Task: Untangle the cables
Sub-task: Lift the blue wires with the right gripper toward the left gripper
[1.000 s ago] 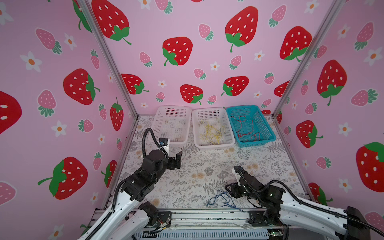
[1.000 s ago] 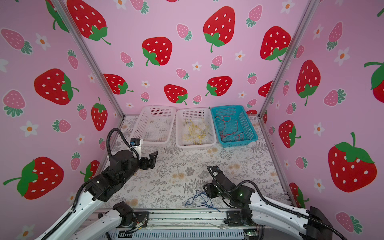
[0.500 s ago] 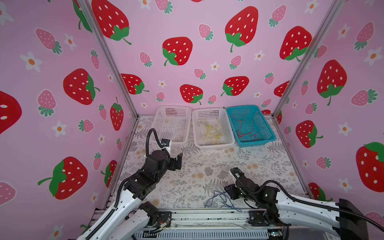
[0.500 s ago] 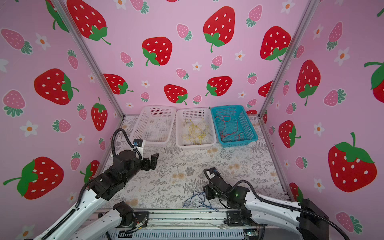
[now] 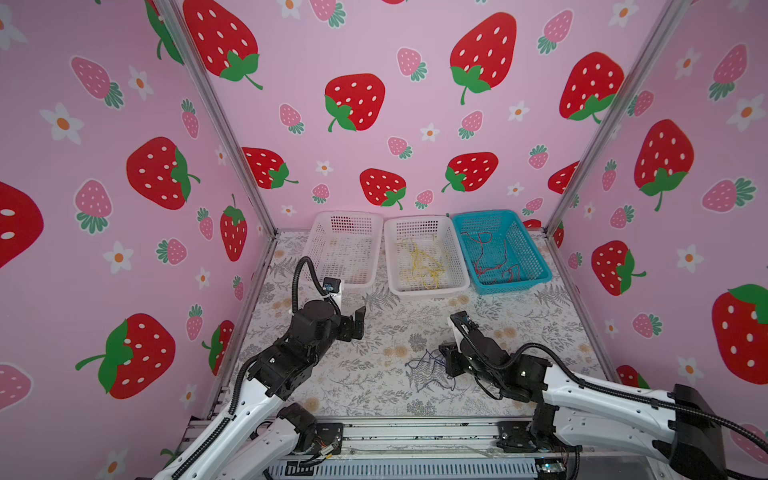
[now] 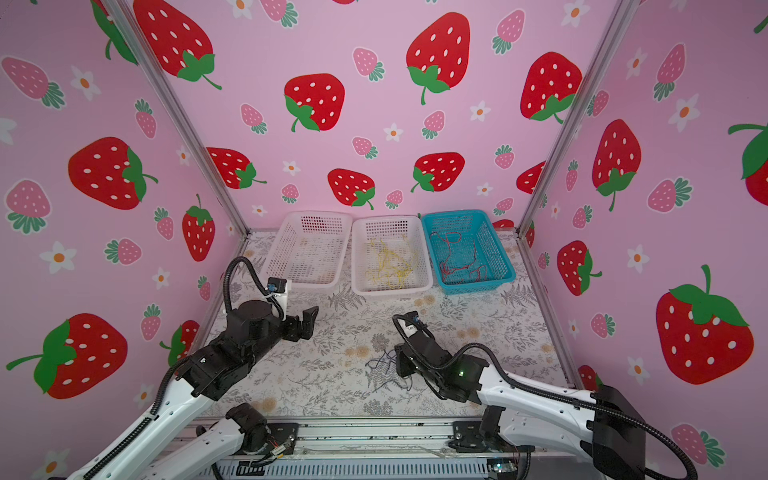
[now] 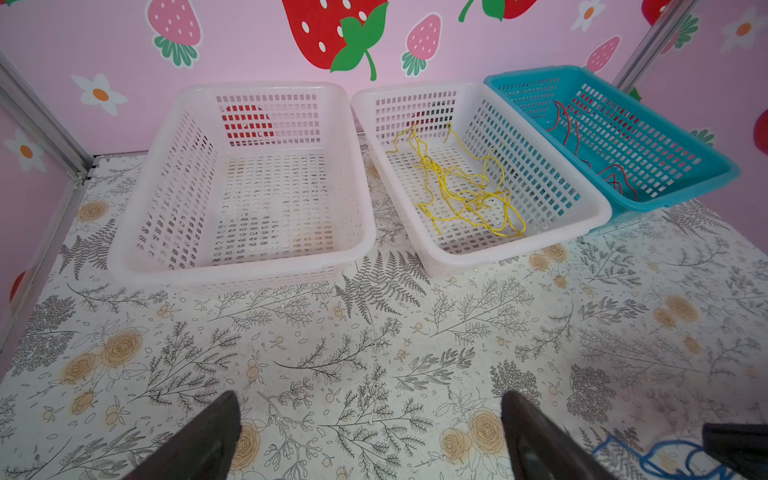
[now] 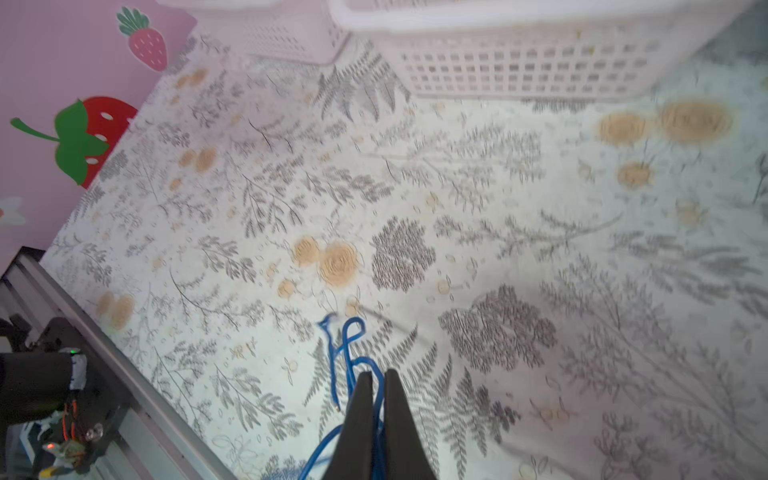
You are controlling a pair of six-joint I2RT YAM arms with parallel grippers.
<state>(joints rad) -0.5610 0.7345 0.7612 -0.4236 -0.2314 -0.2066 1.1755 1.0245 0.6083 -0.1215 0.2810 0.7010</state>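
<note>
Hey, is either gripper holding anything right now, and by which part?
The right gripper is shut on the blue cable, pinching bunched strands of its tangle above the table. The left gripper is open, holding nothing.

Bright even light, slight wrist-view blur

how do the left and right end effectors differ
The left end effector stands wide open, holding nothing; the right end effector is shut on the blue cable. The left one points toward the empty white basket; the right one is raised over the table, back from the front edge. Both have dark fingers.
</note>
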